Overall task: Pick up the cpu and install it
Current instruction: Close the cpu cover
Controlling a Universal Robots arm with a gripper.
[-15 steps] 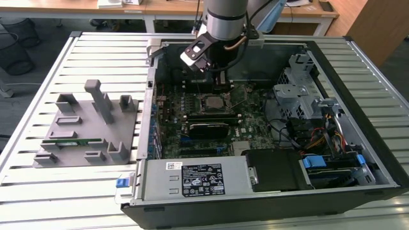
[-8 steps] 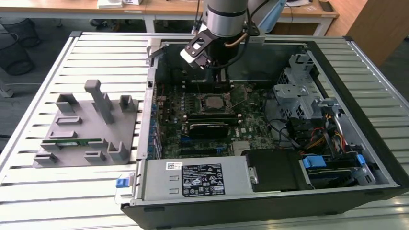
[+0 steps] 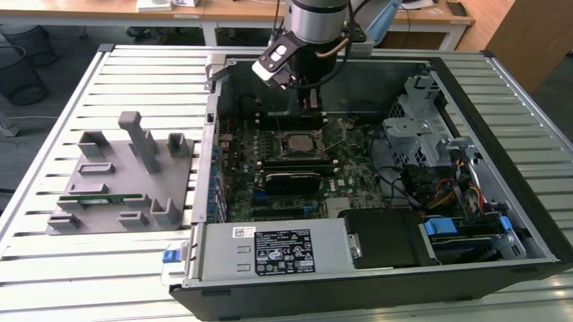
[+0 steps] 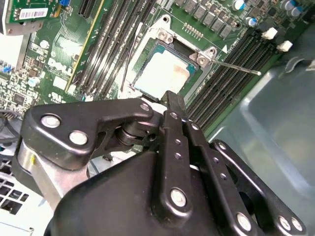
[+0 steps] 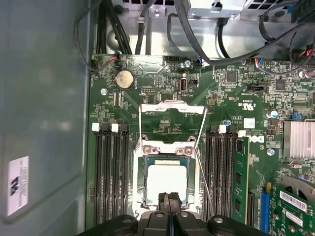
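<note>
The cpu point(image 5: 166, 183), a pale silver square, lies flat in the open socket on the green motherboard point(image 5: 162, 93) in both wrist views, cpu point(image 4: 165, 73). The socket's metal load plate point(image 5: 172, 114) stands flipped open and its thin lever point(image 5: 204, 184) sticks out to one side. My gripper point(image 5: 169, 200) hangs just over one edge of the chip, its two black fingertips pressed together with nothing between them, gripper point(image 4: 173, 104). In the exterior view the gripper point(image 3: 309, 104) hovers inside the open computer case, above the socket point(image 3: 298, 143).
Memory slots point(image 5: 110, 172) flank the socket, and a green memory stick point(image 5: 239, 172) sits in one. Case walls, a drive cage point(image 3: 421, 127), cables point(image 3: 447, 194) and the power supply point(image 3: 278, 251) surround the board. A grey fixture point(image 3: 117, 181) stands on the slatted table.
</note>
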